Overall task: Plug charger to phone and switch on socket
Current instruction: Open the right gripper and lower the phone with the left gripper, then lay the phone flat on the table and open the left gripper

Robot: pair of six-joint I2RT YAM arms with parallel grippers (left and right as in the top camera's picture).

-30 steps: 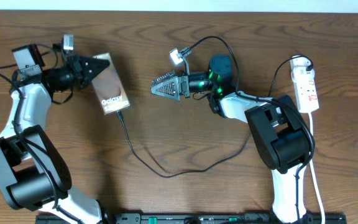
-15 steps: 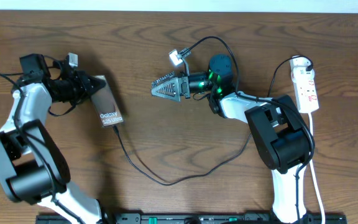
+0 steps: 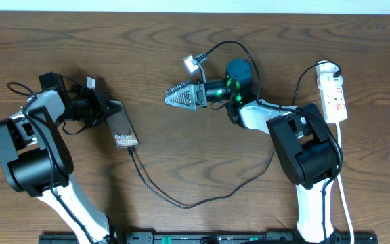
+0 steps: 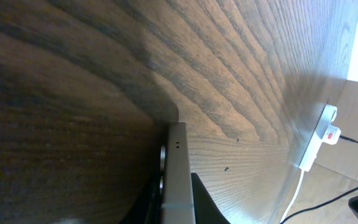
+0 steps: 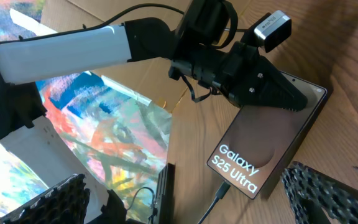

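Clamping the Galaxy S25 Ultra phone (image 3: 123,126) by its upper short end at middle left of the overhead frame, with the left gripper (image 3: 105,108) closed tight on the slab. Showing white lettering face-up, lower end angled toward the right. Appearing edge-on at bottom centre of the left wrist view, pinched between two dark fingers (image 4: 202,202). Meeting the phone's lower end with its plug tip, then looping along bottom centre and rising under the right arm: the black charger cable (image 3: 181,202). Hovering at upper centre over the wooden table (image 3: 181,41), spread wide and holding nothing, pointed left toward the phone: the right gripper (image 3: 175,96). Sitting at upper right, well apart from both grippers: the white power strip (image 3: 334,95).
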